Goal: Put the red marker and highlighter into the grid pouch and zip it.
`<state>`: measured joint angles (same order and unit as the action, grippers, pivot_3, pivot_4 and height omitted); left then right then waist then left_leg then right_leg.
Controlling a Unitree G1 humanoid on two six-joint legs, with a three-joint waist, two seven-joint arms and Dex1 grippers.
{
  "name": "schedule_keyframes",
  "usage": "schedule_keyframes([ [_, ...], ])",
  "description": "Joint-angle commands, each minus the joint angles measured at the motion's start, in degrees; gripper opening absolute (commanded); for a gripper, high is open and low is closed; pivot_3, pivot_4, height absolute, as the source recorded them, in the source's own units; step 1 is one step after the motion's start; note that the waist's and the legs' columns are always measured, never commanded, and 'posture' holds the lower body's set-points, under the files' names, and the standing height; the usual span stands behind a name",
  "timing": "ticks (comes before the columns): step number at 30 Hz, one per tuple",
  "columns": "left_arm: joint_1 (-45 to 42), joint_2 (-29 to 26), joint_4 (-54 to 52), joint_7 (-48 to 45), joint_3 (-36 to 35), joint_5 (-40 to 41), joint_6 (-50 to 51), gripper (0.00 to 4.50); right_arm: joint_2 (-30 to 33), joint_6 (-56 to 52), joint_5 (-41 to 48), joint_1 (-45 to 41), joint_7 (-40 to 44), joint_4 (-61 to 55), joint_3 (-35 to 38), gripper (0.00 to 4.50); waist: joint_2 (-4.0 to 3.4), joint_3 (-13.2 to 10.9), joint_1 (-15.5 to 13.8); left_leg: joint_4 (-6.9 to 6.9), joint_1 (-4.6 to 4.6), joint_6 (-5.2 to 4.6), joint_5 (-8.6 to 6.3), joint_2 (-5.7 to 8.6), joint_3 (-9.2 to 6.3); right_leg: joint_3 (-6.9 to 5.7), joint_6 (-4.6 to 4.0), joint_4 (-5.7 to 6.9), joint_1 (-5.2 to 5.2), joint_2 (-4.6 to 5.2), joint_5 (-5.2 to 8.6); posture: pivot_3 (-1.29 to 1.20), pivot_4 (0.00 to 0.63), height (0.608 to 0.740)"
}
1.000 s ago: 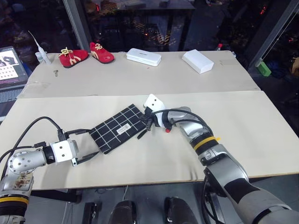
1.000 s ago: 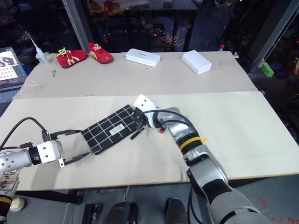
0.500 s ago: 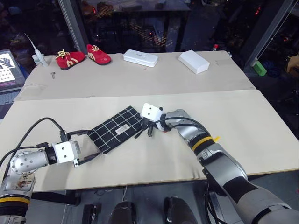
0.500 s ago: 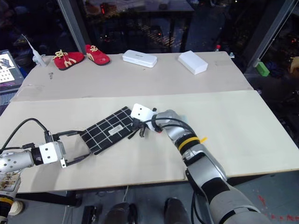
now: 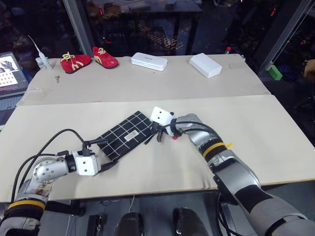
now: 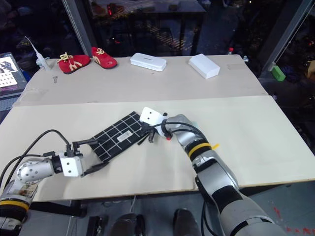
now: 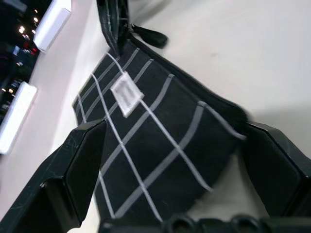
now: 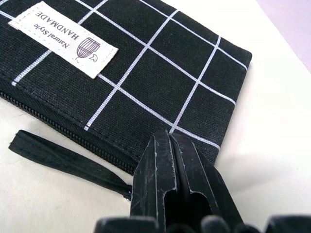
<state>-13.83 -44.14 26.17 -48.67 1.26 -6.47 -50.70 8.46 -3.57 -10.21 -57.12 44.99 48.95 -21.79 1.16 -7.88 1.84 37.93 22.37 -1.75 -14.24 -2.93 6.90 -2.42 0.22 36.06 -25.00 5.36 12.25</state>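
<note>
The left gripper is spread wide, its two black fingers straddling the near-left end of the grid pouch without pressing on it. The right gripper is clenched tight with nothing visibly between its fingers, tips resting at the pouch's far-right end beside the zipper. The pouch lies flat and slantwise on the near board of the table, its white label facing up and its zipper pull strap trailing loose. It looks like soft, light fabric that would buckle and slide if pushed, so it is probably best pinned at one end while the strap is pulled. A small red tip, possibly the red marker, peeks out under the right wrist; the highlighter cannot be made out. Far across the table, well clear, sit two small red shoes and two white boxes.
</note>
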Motion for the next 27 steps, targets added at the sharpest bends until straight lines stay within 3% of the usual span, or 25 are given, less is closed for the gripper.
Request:
schedule_keyframes([
  [1, -1.92, 1.02, 2.58, 2.21, 2.60, -2.52, -1.51, 4.50, -0.06, -0.31, -0.18, -1.07, 0.07, -0.38, 1.02, 0.06, 0.00, 0.00, -0.01, 0.00, 0.00, 0.00, 0.00, 0.00, 0.00, 0.00, 0.00, 0.00, 0.00, 0.00, 0.00, 0.00, 0.150, 0.740],
  [13, -4.28, 1.48, 5.54, 5.50, 6.64, -4.16, -2.65, 4.50, 0.38, -1.07, -0.14, -0.37, 0.17, -1.16, 1.25, 0.06, 0.00, 0.00, -0.16, 0.00, -0.01, 0.00, 0.00, -0.02, 0.00, 0.00, 0.00, 0.00, 0.00, 0.02, 0.00, 0.00, 0.150, 0.740],
  [16, -5.10, 1.96, 5.65, 6.06, 7.37, -4.30, -2.51, 3.83, 0.58, -1.30, -0.06, -0.15, 0.33, -1.53, 1.32, 0.00, -0.01, 0.01, -0.27, 0.00, -0.02, 0.00, 0.00, -0.01, 0.00, 0.00, 0.00, 0.01, 0.01, 0.03, 0.00, 0.00, 0.150, 0.740],
  [25, -6.98, 2.92, 6.13, 6.62, 9.16, -3.91, -1.66, 0.31, 1.46, -1.67, 0.08, 0.08, 0.85, -2.08, 1.53, 0.00, -0.01, 0.01, -0.74, 0.00, 0.00, 0.00, 0.00, 0.00, 0.01, 0.00, 0.00, 0.00, 0.00, 0.01, 0.00, 0.00, 0.150, 0.740],
  [27, -7.05, 3.25, 5.71, 6.58, 9.40, -3.68, -1.11, 0.06, 1.52, -1.71, 0.43, 0.34, 1.19, -2.41, 1.71, 0.00, -0.02, 0.01, -0.81, 0.00, -0.01, -0.01, 0.00, 0.00, 0.01, 0.00, 0.00, 0.00, 0.01, 0.01, 0.00, 0.00, 0.150, 0.740],
])
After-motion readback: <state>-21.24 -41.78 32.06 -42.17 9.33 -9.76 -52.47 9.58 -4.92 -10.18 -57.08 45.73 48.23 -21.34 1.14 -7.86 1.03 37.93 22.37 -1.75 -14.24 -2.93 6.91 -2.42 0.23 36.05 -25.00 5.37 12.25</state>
